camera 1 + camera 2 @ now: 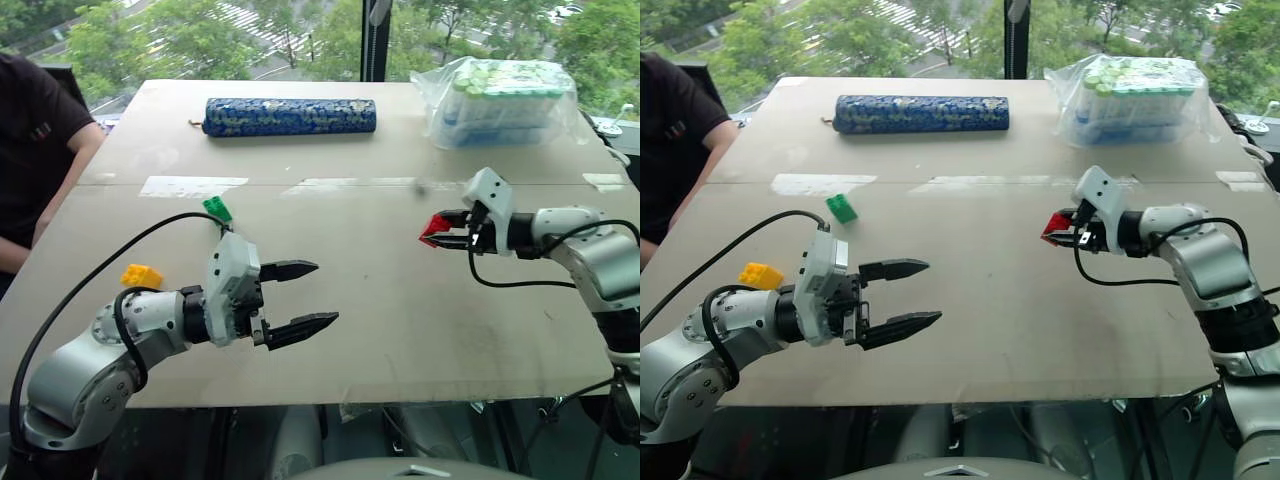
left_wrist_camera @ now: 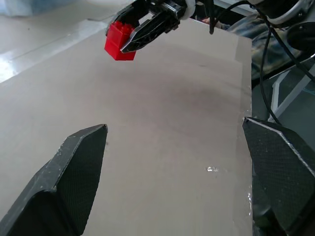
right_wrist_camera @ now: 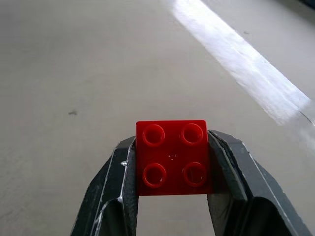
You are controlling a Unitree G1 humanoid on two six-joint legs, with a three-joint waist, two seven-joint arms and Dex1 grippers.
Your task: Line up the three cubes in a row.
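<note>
Open room: bare middle of the table [image 1: 400, 330] between my arms, front edge near.
Container: clear bag [image 1: 505, 100] of bottles, far right corner.
Right claw [image 1: 437, 232]: clamped on the red cube [image 3: 172, 157], above the table.
Left claw [image 1: 300, 298]: spread wide, holding nothing, roughly level.
Green cube [image 1: 841, 208], yellow cube [image 1: 760, 275]: left side, apart.
</note>
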